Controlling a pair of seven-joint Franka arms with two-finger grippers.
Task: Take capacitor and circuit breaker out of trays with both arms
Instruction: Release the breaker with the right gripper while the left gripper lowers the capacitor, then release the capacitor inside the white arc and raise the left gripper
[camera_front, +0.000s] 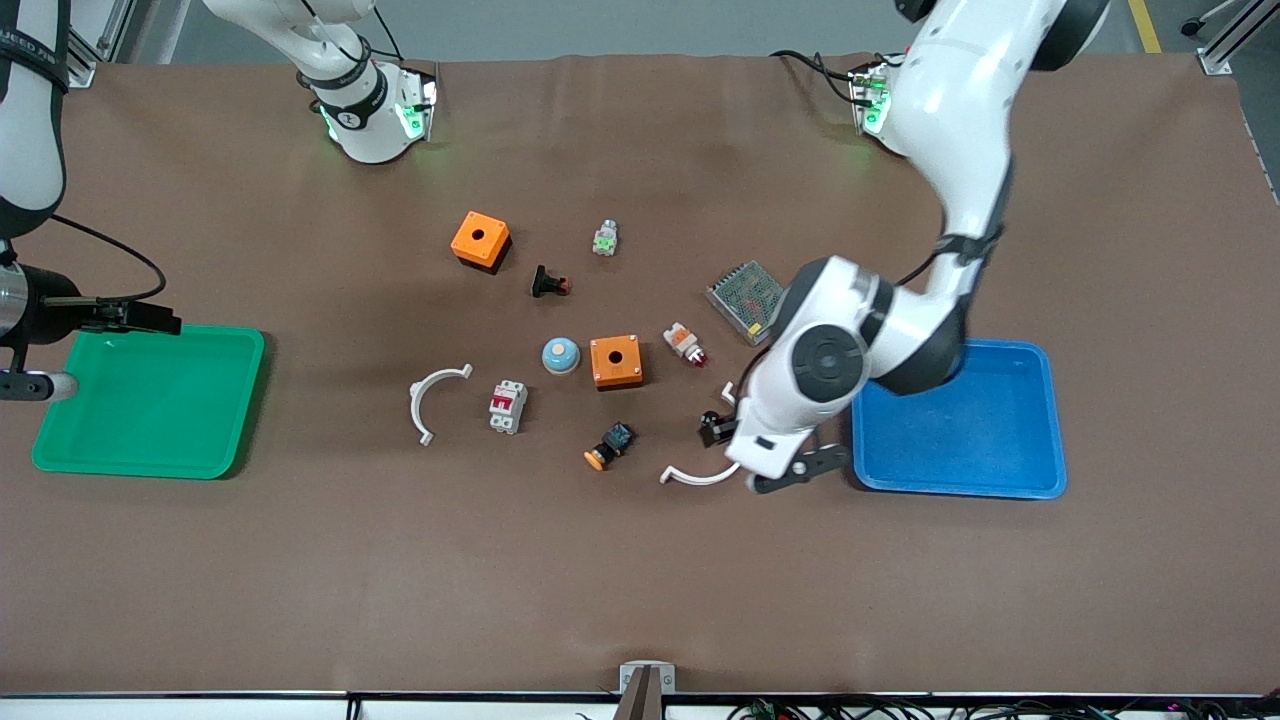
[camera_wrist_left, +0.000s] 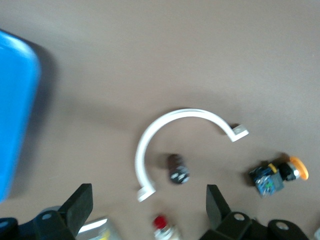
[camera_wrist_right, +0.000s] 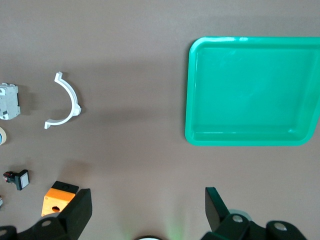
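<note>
The capacitor (camera_front: 711, 428), a tiny black cylinder, lies on the mat inside a white arc clip (camera_front: 698, 477). In the left wrist view the capacitor (camera_wrist_left: 178, 169) lies just ahead of the gap between the fingers, clear of them. My left gripper (camera_front: 790, 472) (camera_wrist_left: 148, 205) is open and empty, high over the mat between the clip and the blue tray (camera_front: 960, 430). The breaker (camera_front: 508, 406) (camera_wrist_right: 9, 101), white-grey with a red lever, lies mid-table. My right gripper (camera_front: 150, 320) (camera_wrist_right: 148, 207) is open and empty high above the table.
Two orange boxes (camera_front: 481, 240) (camera_front: 616, 361), a black button with red tip (camera_front: 548, 283), a blue-black button with orange cap (camera_front: 610, 445), a blue dome (camera_front: 561, 355), a white-and-orange part (camera_front: 685, 343), a mesh box (camera_front: 745, 295) and a second arc clip (camera_front: 435, 400) lie around.
</note>
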